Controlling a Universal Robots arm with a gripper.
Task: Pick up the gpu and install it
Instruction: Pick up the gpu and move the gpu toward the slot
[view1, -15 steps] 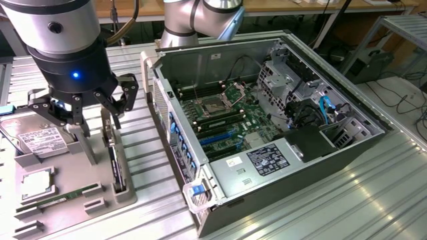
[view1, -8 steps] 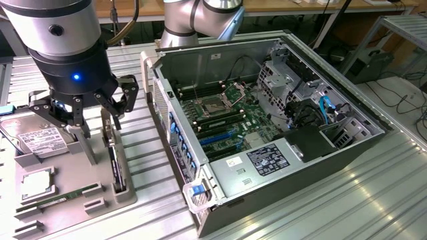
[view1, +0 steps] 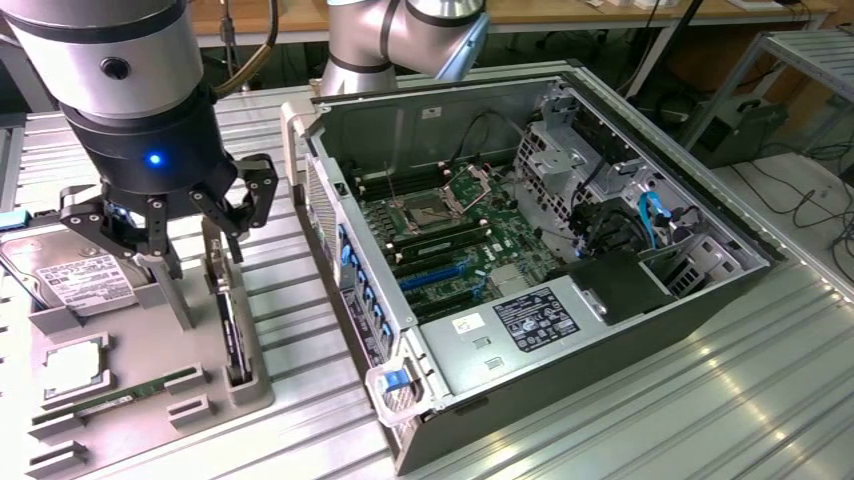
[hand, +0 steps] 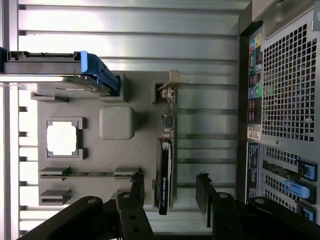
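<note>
The gpu (view1: 235, 345) stands on edge in a slot of the grey holder tray (view1: 140, 345), thin and dark, with its silver bracket end pointing up toward the case's rear. My gripper (view1: 194, 250) hangs above it, open and holding nothing. In the wrist view the gpu (hand: 164, 172) runs as a dark edge between the two black fingers (hand: 137, 187), which straddle its fan end without touching; the gripper (hand: 170, 192) is a little above the card. The open computer case (view1: 694, 290) lies to the exterior view's right, its motherboard (view1: 447, 235) exposed.
On the holder tray (hand: 142, 150) also sit a hard drive (view1: 60, 275) with blue rails (hand: 97, 70), a processor chip (view1: 74, 365), a memory stick (view1: 127, 395) and a grey post (hand: 116, 122). The case's rear panel (hand: 287, 85) stands close beside the tray.
</note>
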